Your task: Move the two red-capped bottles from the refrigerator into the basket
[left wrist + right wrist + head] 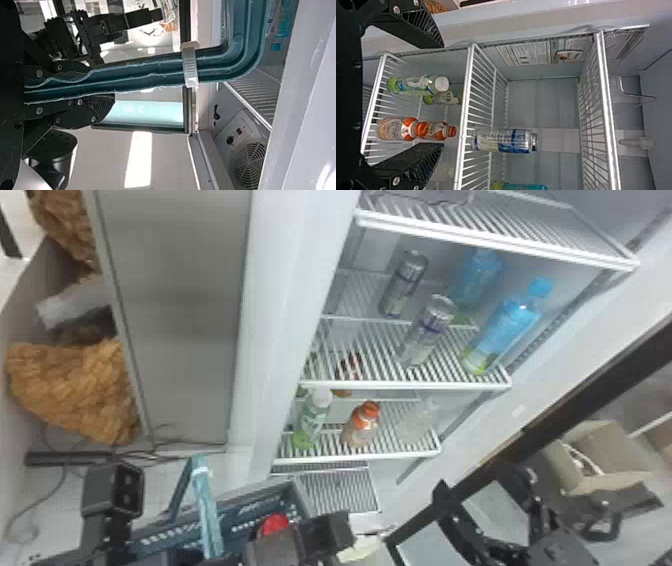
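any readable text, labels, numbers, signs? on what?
Nothing legible.
Sticker, fridge side wall: print too small.
Front can: markings, unreadable.
Front white-capped bottle: label, unreadable.
Front orange-capped bottle: label, unreadable.
Panel by fan: markings too small.

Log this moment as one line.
left gripper: shut on basket handle | right gripper: open, facing fridge | two orange-capped bottles: on one shelf

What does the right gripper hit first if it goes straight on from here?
Right gripper: probably the front rail of the shelf above the red-capped bottles; depth is unclear, so it might pass under.
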`<act>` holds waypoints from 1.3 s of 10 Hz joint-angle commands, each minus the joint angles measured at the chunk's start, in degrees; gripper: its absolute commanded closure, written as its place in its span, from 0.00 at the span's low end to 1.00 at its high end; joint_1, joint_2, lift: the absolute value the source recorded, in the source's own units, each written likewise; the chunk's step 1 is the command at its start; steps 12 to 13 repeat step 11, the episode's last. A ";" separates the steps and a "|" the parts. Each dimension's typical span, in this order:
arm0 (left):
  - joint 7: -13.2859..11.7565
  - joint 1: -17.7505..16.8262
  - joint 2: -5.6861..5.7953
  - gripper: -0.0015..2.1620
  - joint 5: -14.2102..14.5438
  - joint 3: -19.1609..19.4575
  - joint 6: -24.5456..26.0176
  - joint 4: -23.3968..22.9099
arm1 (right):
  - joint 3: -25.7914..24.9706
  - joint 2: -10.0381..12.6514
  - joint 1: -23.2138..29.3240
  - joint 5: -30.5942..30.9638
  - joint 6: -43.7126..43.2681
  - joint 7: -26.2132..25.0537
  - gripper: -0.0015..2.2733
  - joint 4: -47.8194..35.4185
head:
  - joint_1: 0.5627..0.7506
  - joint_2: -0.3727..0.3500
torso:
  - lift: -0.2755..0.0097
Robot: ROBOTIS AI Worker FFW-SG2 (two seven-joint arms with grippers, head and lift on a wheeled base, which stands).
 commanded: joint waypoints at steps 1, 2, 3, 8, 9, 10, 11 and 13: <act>0.00 0.11 0.00 0.56 0.06 -0.02 0.00 0.00 | 0.00 -0.03 -0.19 -0.10 0.00 0.00 0.06 -0.14 | 0.70 0.03 | 0.97; 0.00 0.11 -0.09 0.56 -0.06 -0.02 0.00 0.00 | 0.00 -0.03 -0.33 -0.10 0.00 0.00 0.06 -0.14 | 0.70 0.03 | 0.97; 0.00 0.11 -0.09 0.56 -0.06 -0.02 0.00 0.00 | 0.00 -0.03 -0.76 -0.32 0.00 0.00 0.06 0.14 | 0.70 0.03 | 0.97; 0.00 -0.32 -0.26 0.56 -0.06 -0.14 0.00 0.00 | -0.23 -0.03 -2.30 -0.10 0.00 0.17 0.06 0.57 | 0.70 0.03 | 0.97; 0.00 -0.32 -0.35 0.56 -0.06 -0.14 0.00 0.00 | -0.23 -0.03 -2.30 -0.10 0.00 0.17 0.06 0.71 | 0.70 0.03 | 0.97; 0.00 -0.32 -0.26 0.56 -0.06 -0.14 0.00 0.00 | -0.23 -0.03 -2.44 -0.10 0.00 0.17 0.06 0.71 | 0.70 0.03 | 0.97; 0.00 -0.32 -0.35 0.56 -0.06 -0.14 0.00 0.00 | -0.23 -0.03 -2.58 -0.44 0.00 0.17 0.06 1.27 | 0.70 0.03 | 0.97; 0.00 -0.32 -0.35 0.56 -0.06 -0.14 0.00 0.00 | -0.23 -0.03 -2.58 -0.44 0.00 0.17 0.06 1.27 | 0.70 0.03 | 0.97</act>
